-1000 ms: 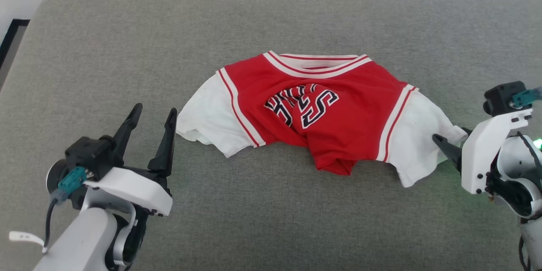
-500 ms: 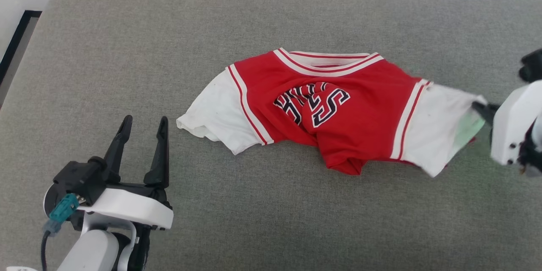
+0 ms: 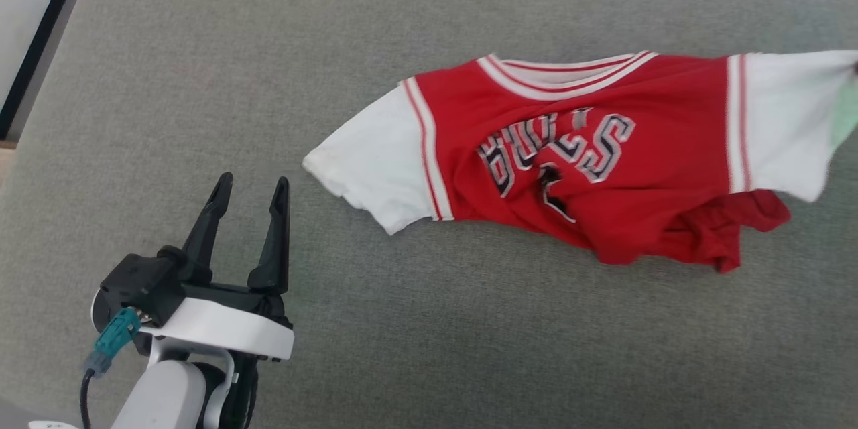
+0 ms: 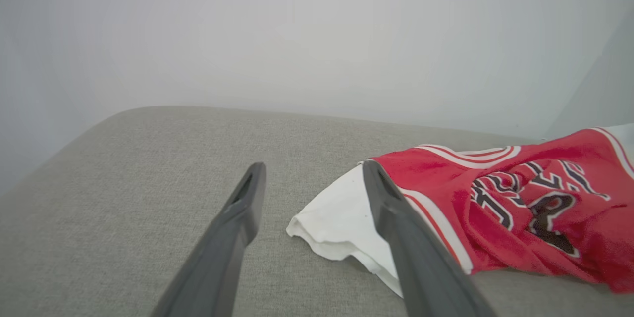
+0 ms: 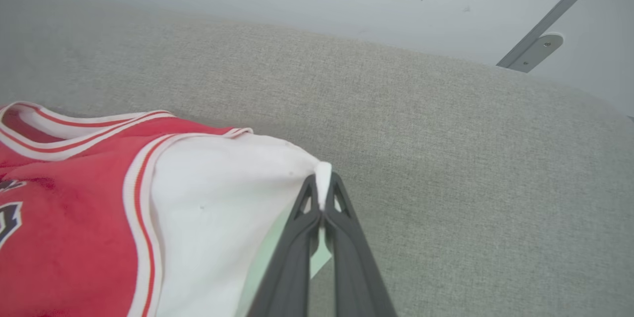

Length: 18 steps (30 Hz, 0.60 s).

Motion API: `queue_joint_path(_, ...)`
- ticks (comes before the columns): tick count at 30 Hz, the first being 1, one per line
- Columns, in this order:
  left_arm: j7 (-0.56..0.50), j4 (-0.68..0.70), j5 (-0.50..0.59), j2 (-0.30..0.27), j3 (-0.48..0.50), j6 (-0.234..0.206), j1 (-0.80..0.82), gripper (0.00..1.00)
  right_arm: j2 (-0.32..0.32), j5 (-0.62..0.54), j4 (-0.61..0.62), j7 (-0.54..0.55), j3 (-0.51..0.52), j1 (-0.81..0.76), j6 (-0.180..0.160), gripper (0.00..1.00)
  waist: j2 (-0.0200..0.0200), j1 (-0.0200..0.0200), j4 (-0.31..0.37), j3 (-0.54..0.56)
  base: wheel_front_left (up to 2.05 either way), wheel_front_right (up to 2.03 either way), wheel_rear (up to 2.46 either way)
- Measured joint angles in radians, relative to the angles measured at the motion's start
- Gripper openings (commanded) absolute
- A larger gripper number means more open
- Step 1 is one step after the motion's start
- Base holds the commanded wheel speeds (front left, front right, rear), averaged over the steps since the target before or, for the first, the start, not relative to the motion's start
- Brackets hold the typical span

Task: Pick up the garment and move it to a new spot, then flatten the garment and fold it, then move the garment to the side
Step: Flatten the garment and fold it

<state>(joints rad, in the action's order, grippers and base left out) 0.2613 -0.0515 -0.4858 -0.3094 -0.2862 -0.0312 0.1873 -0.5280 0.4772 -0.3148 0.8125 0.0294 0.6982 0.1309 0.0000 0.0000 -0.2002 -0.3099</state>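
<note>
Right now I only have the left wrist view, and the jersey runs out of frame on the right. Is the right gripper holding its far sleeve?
Observer: Yes. In the right wrist view the right gripper is shut on the edge of the garment's far sleeve, with white fabric pinched between its fingertips.
Operator: Is the red body spread flat?
Observer: No. In the head view the red hem lies bunched up near that sleeve.
Operator: Is my left gripper touching the near sleeve?
Observer: No. In the head view the left gripper is open, and a strip of bare cushion shows between it and the near sleeve.
</note>
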Motion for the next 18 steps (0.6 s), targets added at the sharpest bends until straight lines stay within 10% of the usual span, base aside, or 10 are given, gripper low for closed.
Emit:
queue_joint_path(13, 0.0, -0.029, 0.055, 0.07, 0.031, 0.07, 0.014, 1.0, -0.038, -0.119, -0.436, -0.17, 0.018, 0.146, 0.0, 0.0, 0.0, 0.0, -0.071, -0.044, 0.0, 0.0, 0.0)
queue_joint_path(15, 0.0, -0.035, 0.059, 0.079, 0.036, 0.077, 0.014, 1.0, -0.029, -0.125, -0.482, -0.176, 0.011, 0.154, 0.0, 0.47, 0.0, 0.0, -0.075, -0.044, 0.0, 0.0, 0.0)
queue_joint_path(16, 0.0, -0.037, 0.062, 0.082, 0.04, 0.082, 0.014, 1.0, -0.024, -0.127, -0.5, -0.184, 0.005, 0.158, 0.0, 1.0, 0.0, 0.0, -0.075, -0.043, 0.0, 0.0, 0.0)
queue_joint_path(18, 0.0, -0.043, 0.065, 0.083, 0.044, 0.088, 0.014, 1.0, -0.019, -0.128, -0.523, -0.198, -0.004, 0.171, 0.0, 1.0, 0.0, 0.0, -0.073, -0.04, 0.0, 0.0, 0.0)
